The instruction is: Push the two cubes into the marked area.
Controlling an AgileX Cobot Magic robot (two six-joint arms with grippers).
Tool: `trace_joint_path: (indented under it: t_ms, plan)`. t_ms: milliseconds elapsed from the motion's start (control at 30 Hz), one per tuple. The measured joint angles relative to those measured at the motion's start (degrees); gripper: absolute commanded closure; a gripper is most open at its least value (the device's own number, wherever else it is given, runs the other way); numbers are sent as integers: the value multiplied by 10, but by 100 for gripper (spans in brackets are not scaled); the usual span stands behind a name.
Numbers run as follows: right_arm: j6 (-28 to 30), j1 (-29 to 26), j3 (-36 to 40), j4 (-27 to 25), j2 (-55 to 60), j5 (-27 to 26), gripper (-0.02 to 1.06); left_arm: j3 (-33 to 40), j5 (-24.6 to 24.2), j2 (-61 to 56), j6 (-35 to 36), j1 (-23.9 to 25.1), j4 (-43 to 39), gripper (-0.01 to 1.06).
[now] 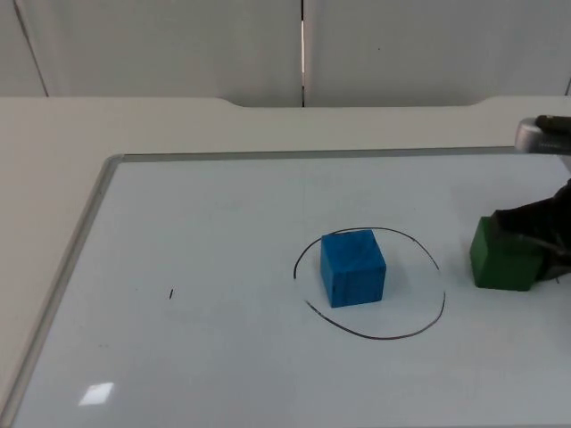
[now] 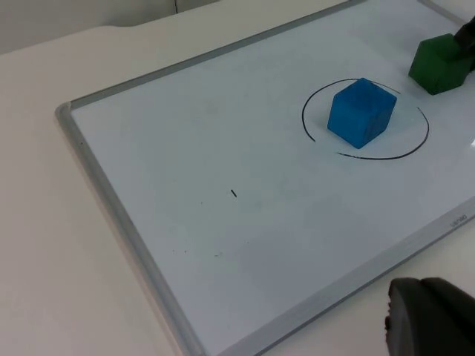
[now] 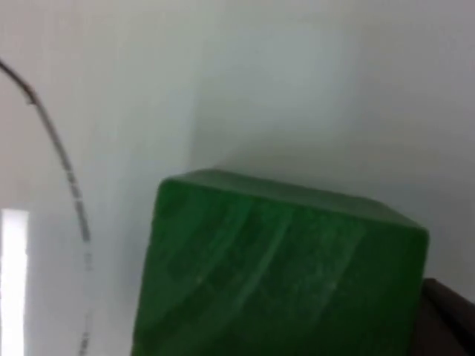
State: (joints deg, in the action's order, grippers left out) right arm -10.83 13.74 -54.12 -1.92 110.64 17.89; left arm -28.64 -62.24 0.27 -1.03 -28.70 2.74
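A blue cube [image 1: 353, 267] [image 2: 361, 113] stands inside the hand-drawn black circle [image 1: 384, 337] [image 2: 371, 156] on the whiteboard, toward the circle's left half. To the right of that circle, just outside its line, sits a green cube [image 1: 501, 259] [image 2: 439, 63] [image 3: 274, 267]. My right gripper [image 1: 542, 239] is black and presses against the green cube's right side. The right wrist view has the green cube very close, with the circle's line beyond it. My left gripper [image 2: 430, 319] waits outside the whiteboard's frame, far from both cubes.
The whiteboard's metal frame [image 1: 89, 214] [image 2: 111, 200] runs along the left and back sides. A short black pen mark [image 1: 171, 294] [image 2: 234, 193] lies on the board's left half. Cream table top surrounds the board.
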Motion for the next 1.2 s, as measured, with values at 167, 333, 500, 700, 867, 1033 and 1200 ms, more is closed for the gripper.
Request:
trace_joint_path:
  t_ms: [167, 333, 500, 700, 867, 1033, 1200]
  plan:
    - [-1, 22, 0, 0, 0, -15, 104, 0, 0, 0, 0, 0, 0, 105]
    - [-1, 26, 0, 0, 0, -19, 104, 0, 0, 0, 0, 0, 0, 105]
    - [-1, 26, 0, 0, 0, -33, 104, 0, 0, 0, 0, 0, 0, 105]
    - [-19, 26, 0, 0, 0, -90, 104, 0, 0, 0, 0, 0, 0, 105]
    - [-24, 26, 0, 0, 0, -108, 104, 0, 0, 0, 0, 0, 0, 105]
    - [-24, 26, 0, 0, 0, -117, 104, 0, 0, 0, 0, 0, 0, 105]
    - [-24, 27, 0, 0, 0, -124, 104, 0, 0, 0, 0, 0, 0, 105]
